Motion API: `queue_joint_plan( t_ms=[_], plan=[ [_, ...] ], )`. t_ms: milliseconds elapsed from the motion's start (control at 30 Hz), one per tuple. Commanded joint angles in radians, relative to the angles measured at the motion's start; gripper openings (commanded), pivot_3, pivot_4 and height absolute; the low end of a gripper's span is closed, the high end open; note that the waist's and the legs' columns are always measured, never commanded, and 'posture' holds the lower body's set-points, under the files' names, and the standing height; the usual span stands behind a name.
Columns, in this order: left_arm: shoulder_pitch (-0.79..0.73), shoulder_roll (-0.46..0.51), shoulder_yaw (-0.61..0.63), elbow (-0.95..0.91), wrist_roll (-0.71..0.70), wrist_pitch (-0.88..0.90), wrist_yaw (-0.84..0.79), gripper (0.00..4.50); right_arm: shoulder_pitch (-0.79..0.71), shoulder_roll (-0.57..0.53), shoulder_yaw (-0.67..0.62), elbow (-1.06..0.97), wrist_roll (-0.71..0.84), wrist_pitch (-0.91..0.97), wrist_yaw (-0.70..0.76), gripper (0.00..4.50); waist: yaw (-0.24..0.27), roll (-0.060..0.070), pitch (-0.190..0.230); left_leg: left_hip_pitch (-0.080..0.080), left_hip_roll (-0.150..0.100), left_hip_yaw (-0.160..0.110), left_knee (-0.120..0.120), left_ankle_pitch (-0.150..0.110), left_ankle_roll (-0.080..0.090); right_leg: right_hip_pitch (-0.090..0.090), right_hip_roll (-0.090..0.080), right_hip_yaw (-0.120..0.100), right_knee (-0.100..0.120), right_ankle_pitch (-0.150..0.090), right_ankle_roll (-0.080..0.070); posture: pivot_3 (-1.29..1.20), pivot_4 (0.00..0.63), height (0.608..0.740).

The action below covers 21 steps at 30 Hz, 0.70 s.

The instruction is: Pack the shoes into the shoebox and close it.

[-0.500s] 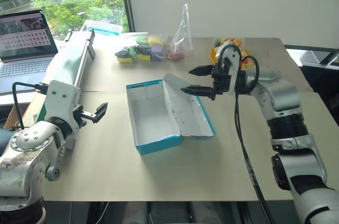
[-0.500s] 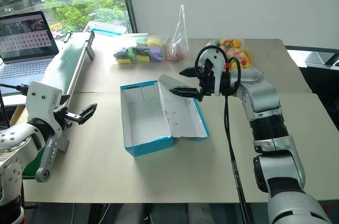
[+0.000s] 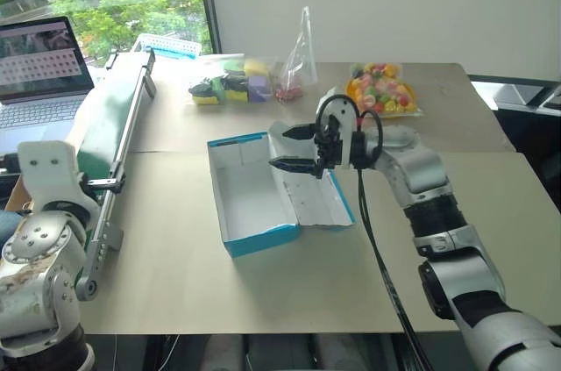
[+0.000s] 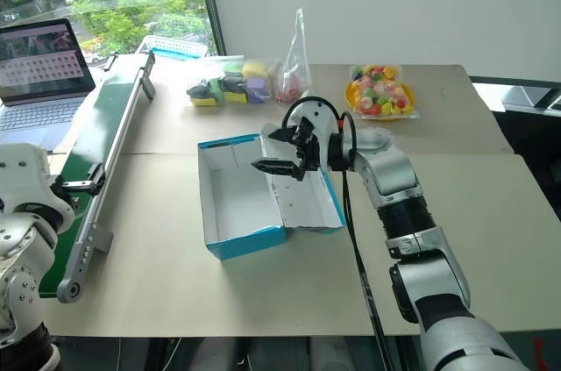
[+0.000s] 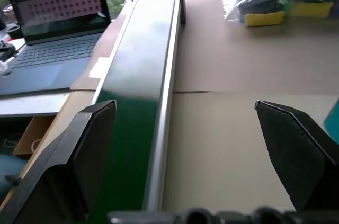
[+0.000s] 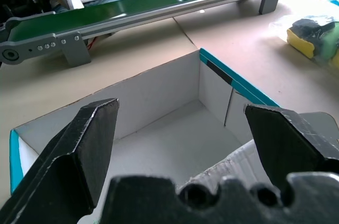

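The shoebox (image 3: 261,240) lies open in the middle of the table, bright blue outside and white inside, with nothing in it. Its lid (image 3: 321,199) lies flat on the table to the right. My right gripper (image 3: 285,148) hangs open over the box's right wall by the hinge, pointing left, holding nothing. In the right wrist view its fingers (image 6: 87,147) frame the box's white inner wall (image 6: 153,92). My left gripper (image 5: 188,128) stands open at the far left, over the green conveyor (image 5: 135,75). The shoes are out of view.
A long green conveyor (image 3: 114,121) runs along the table's left side, with a laptop (image 3: 42,68) beyond it. At the back lie a bag of coloured blocks (image 3: 230,83), a clear bag (image 3: 298,60), a yellow plate of coloured pieces (image 3: 379,90) and a white basket (image 3: 166,43).
My right gripper has swung left from beside the lid to over the box's hinge side. My left gripper has drawn back to the left, over the conveyor.
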<state>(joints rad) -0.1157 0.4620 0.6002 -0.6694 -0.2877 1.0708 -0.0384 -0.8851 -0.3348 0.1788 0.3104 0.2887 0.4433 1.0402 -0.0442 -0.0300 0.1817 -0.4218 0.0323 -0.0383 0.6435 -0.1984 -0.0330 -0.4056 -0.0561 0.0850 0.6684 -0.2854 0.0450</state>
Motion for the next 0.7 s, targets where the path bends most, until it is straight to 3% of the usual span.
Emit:
queue_joint_plan(
  t_ms=[33,300,533,700],
  plan=[
    [0.008,-0.012,0.066,-0.064,0.022,-0.011,0.025,4.5,-0.009,0.025,-0.009,-0.017,0.01,-0.033,0.004,4.46,0.002,0.0,0.0,0.0,0.0,0.0,0.0,0.0,0.0,0.0,0.0,0.0,0.001,0.0,0.0,0.0,0.15,0.74],
    [0.083,-0.015,0.158,-0.012,0.004,-0.071,-0.028,4.5,0.029,0.097,0.042,-0.096,-0.018,-0.009,-0.048,4.46,-0.002,-0.002,-0.001,0.001,0.0,-0.002,0.0,0.0,-0.001,0.0,0.0,-0.002,0.002,0.0,0.0,0.0,0.15,0.74],
    [0.093,0.006,0.136,0.029,0.016,-0.11,-0.053,4.5,0.029,0.195,0.032,-0.085,-0.011,-0.012,-0.105,4.46,-0.002,-0.004,-0.003,0.002,0.0,-0.002,0.0,0.001,-0.002,0.001,0.0,-0.003,0.004,0.0,-0.001,0.0,0.15,0.74],
    [0.075,0.042,0.108,0.114,0.001,-0.181,-0.119,4.5,0.049,0.204,0.033,-0.13,-0.001,0.027,-0.11,4.46,0.0,-0.004,-0.003,0.002,0.0,-0.004,0.0,0.001,-0.002,0.0,0.0,-0.004,0.004,0.0,-0.001,0.0,0.15,0.74]
  ],
)
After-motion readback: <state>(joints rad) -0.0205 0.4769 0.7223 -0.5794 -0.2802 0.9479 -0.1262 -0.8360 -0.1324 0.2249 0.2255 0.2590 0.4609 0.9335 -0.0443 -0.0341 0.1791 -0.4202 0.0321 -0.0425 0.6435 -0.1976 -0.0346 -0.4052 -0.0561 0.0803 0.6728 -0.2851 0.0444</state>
